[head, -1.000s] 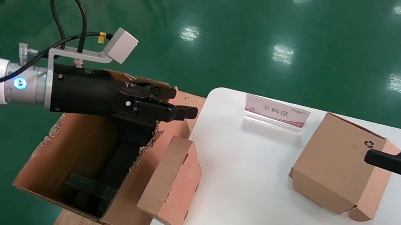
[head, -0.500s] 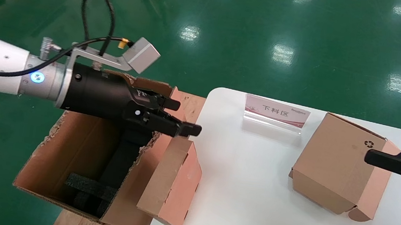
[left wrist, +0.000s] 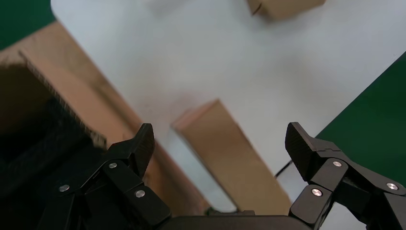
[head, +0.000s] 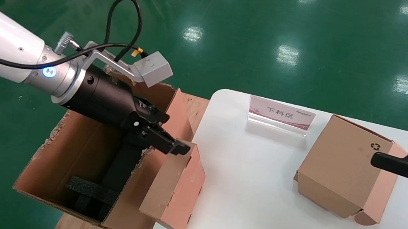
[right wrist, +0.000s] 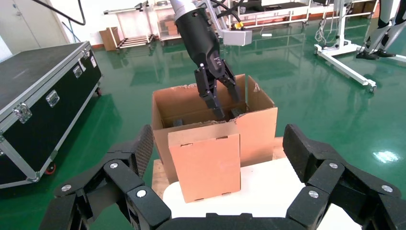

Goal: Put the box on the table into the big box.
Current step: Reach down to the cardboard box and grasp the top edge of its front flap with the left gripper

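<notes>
The box (head: 175,189), slim and brown, stands on its narrow side at the left edge of the white table (head: 248,197), a little apart from the big box (head: 79,149). My left gripper (head: 175,133) hangs open just over the box's top far corner, angled down. One finger is over the big box and the other is by the box's top edge. In the left wrist view the box (left wrist: 230,153) lies between the spread jaws of the gripper (left wrist: 219,130), untouched. My right gripper (head: 366,203) stays open at the right, facing the box (right wrist: 206,165).
A cube-like carton with a recycling symbol (head: 341,166) sits on the table's right side, close to the right gripper's fingers. An acrylic sign (head: 281,113) stands at the back. Black foam blocks (head: 115,173) lie inside the big box, which rests on a wooden pallet (head: 73,228).
My left gripper has tilted downward and dropped from above the big box's far rim to the box's top corner. The box and the right arm have not moved.
</notes>
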